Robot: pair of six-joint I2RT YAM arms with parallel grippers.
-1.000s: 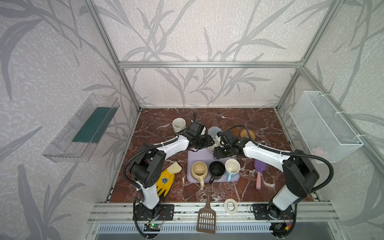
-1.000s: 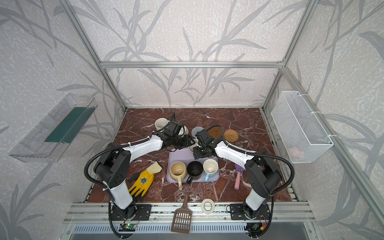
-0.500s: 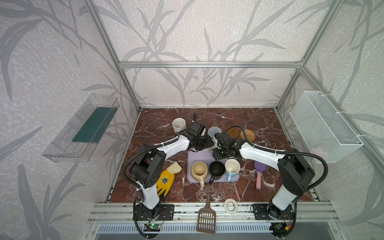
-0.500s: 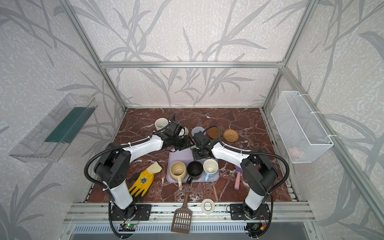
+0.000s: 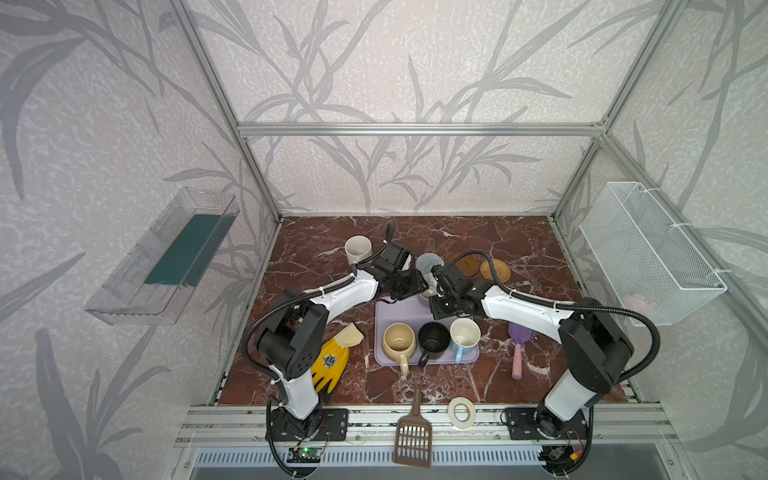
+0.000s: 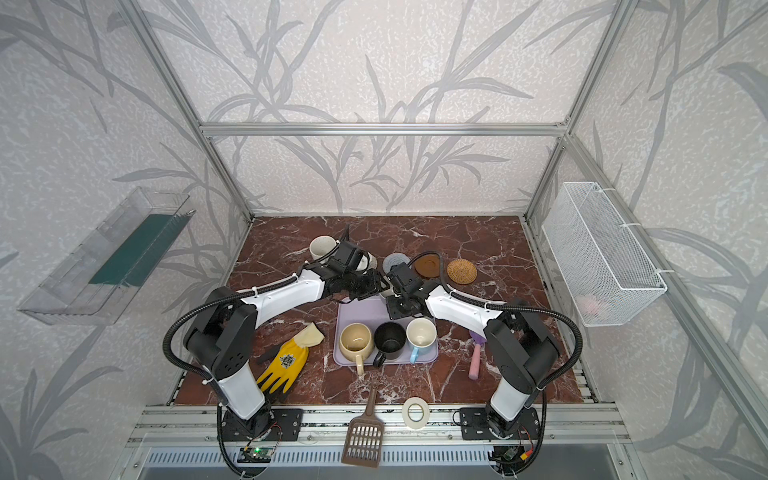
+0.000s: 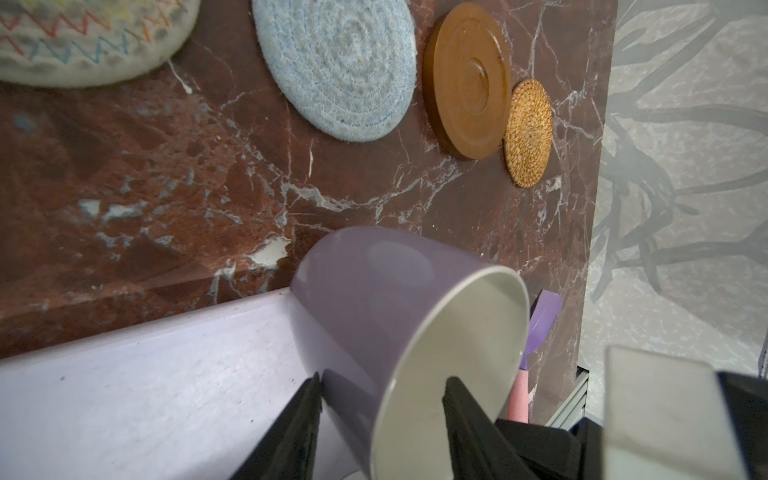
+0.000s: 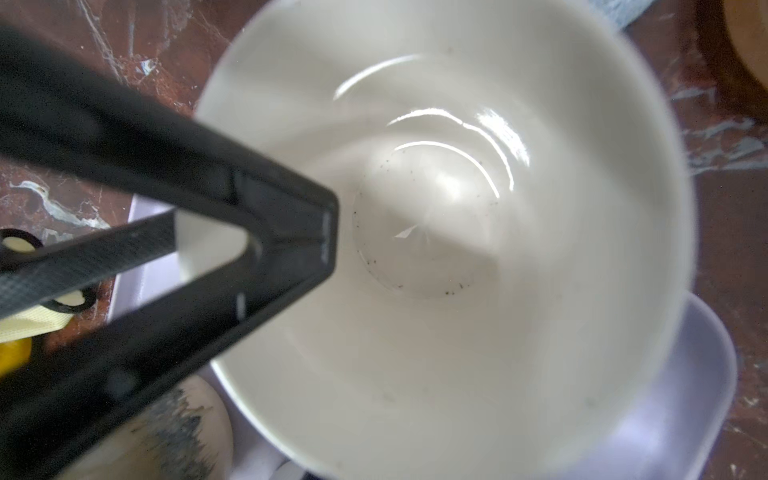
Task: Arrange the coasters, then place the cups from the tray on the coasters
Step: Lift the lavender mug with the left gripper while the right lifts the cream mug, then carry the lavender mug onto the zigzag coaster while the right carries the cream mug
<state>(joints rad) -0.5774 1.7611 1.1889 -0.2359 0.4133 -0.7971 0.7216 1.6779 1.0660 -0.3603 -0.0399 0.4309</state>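
Observation:
The lavender cup (image 7: 374, 299) hangs tilted over the tray's (image 7: 145, 374) back edge. My left gripper (image 7: 382, 380) is partly open around its wall, one finger outside and one inside. My right gripper (image 5: 434, 291) meets it from the right; its fingers are at the rim, one inside the cup (image 8: 436, 208). Beige (image 5: 399, 341), black (image 5: 433, 340) and light blue (image 5: 465, 334) cups stand in the tray (image 5: 390, 307). An off-white cup (image 5: 358, 248) stands at the back left. Cream (image 7: 91, 37), grey-blue (image 7: 336, 66), amber (image 7: 467, 79) and rattan (image 7: 528, 133) coasters lie in a row behind.
A yellow glove (image 5: 330, 365) lies left of the tray and a purple-pink scoop (image 5: 517, 349) to its right. A brown slotted scoop (image 5: 412, 436) and a tape roll (image 5: 461, 412) sit at the front edge. A wire basket (image 5: 648, 253) hangs on the right wall and a clear bin (image 5: 166, 257) on the left.
My right gripper has closed on the lavender cup. The left gripper has stayed at the cup, barely moving.

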